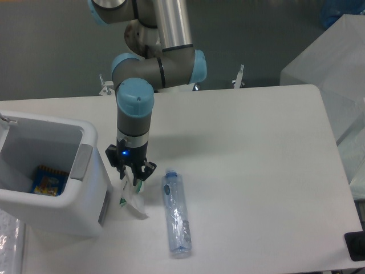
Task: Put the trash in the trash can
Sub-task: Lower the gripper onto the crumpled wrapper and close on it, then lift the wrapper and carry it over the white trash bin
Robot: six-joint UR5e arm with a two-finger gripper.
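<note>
A crumpled white wrapper (133,200) with green marks is lying on the bench (251,171), just beside the trash can's right wall. A clear, slim, blue-tinted bottle (175,212) is lying flat just right of it, cap pointing away. The white boxy trash can (91,188) is standing upright at the left, a grey patch being shown on its rim side.
</note>
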